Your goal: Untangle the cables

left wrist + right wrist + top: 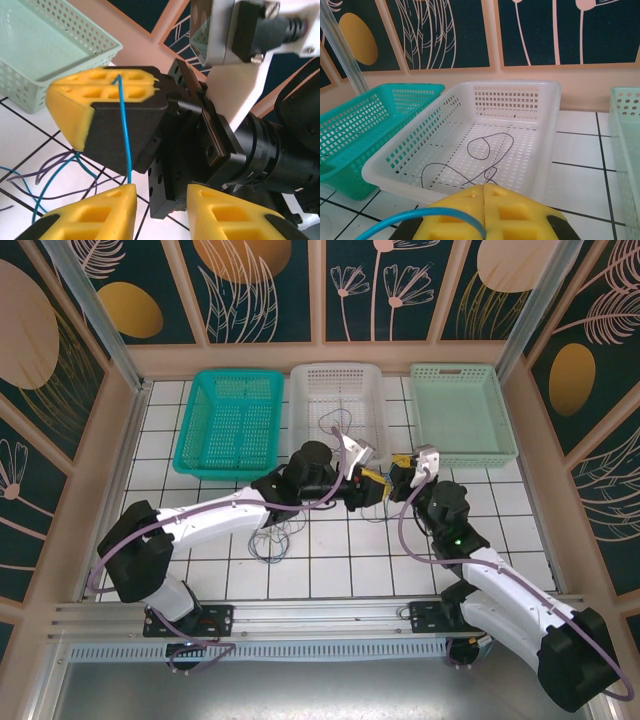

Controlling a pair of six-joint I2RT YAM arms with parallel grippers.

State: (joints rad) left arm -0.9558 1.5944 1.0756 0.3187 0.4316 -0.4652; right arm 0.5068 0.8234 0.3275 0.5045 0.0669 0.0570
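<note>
Blue cable pinched in R gripper, jaws closed tight on it, runs down to L gripper, fingers narrowly apart. Other cables heaped on tiles; one dark cable in white basket.

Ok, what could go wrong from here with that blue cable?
The right hand is shut on the blue cable, which trails down among the purple cables; pulling may drag the whole tangle along. The open left hand sits very close to it, so the two could collide, or it could miss the thin cable when closing.
</note>
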